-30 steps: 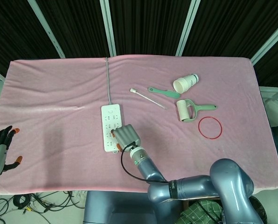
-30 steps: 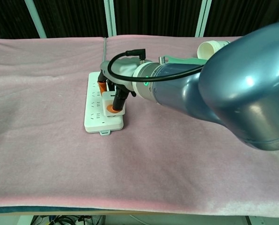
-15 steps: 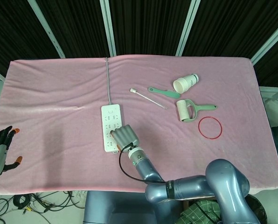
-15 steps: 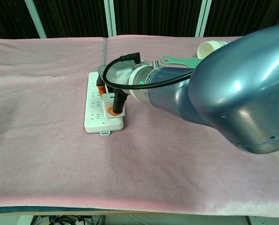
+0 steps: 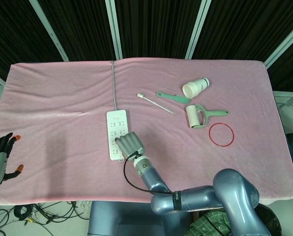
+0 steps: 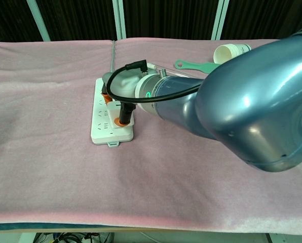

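Big pink-covered tabletop takes up most of both views, and the white power strip lies flat on it about in the middle, its grey cord running off toward the far edge.

The right hand sits right on the near end of that strip. In the chest view its fingers are curled down around a small white plug, orange tips touching the strip's face, so I'd say it's clamped on the plug and the step here is seating or working that plug at the near sockets. I can't tell whether the prongs are fully in. Next move probably needs a straight push or pull, square to the strip, since nothing else pins the strip down and it could skid on the cloth.

The left hand hangs off the near left corner, well apart from everything, fingers spread and holding nothing.

Smaller stuff off to the right: a lint roller, a paper cup on its side, a red ring, a green brush and a thin white bottle brush.
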{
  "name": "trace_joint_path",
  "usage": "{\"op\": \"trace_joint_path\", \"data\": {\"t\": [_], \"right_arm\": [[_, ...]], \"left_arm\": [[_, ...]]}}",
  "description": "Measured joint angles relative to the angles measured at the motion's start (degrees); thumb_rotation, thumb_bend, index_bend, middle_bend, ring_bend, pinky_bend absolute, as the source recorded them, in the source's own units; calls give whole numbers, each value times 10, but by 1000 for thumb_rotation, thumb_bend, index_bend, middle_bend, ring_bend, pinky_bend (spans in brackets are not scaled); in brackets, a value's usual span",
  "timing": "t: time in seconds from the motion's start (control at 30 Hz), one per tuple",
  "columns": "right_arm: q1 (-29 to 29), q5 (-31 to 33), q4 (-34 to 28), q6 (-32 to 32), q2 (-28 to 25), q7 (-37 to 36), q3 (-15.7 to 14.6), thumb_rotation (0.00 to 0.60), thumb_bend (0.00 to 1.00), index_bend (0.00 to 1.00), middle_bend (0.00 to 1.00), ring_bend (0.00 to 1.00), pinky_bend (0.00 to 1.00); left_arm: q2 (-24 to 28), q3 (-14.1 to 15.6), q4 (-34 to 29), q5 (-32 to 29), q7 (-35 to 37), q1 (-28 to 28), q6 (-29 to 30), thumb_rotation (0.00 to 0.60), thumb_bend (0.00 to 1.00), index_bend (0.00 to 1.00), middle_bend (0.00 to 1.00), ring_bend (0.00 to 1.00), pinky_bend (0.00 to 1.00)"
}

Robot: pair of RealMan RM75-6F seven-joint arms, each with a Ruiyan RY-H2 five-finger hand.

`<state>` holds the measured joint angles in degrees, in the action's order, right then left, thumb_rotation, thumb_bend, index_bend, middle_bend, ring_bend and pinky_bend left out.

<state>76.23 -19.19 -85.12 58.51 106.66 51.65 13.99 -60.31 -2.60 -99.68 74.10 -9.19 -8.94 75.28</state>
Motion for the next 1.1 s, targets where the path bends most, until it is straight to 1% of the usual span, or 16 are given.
{"op": "trace_joint_path", "data": {"t": [0.07, 0.23, 0.33, 0.83, 1.1], "right_arm": [[-1, -6, 1, 1, 2, -2, 0, 600, 417, 1000, 819, 792, 622], [-7, -14, 5, 2, 6, -8, -1, 600, 481, 1000, 865, 829, 660], [-11, -19, 3, 1, 6, -11, -2, 600, 506, 1000, 874, 839, 673], [-25, -27, -3, -6, 6, -21, -7, 600, 508, 1000, 887, 852, 693], [-33, -35, 9, -13, 12, -32, -9, 600, 508, 1000, 894, 861, 706]], "left_arm": [[0, 0, 0, 0, 0, 0, 0, 600, 297, 76, 0, 0, 0], [0, 0, 0, 0, 0, 0, 1, 600, 297, 76, 0, 0, 0], [0, 0, 0, 0, 0, 0, 1, 600, 297, 77, 0, 0, 0], [1, 0, -1, -2, -2, 0, -1, 600, 297, 76, 0, 0, 0], [1, 0, -1, -2, -2, 0, 1, 600, 297, 76, 0, 0, 0]]}}
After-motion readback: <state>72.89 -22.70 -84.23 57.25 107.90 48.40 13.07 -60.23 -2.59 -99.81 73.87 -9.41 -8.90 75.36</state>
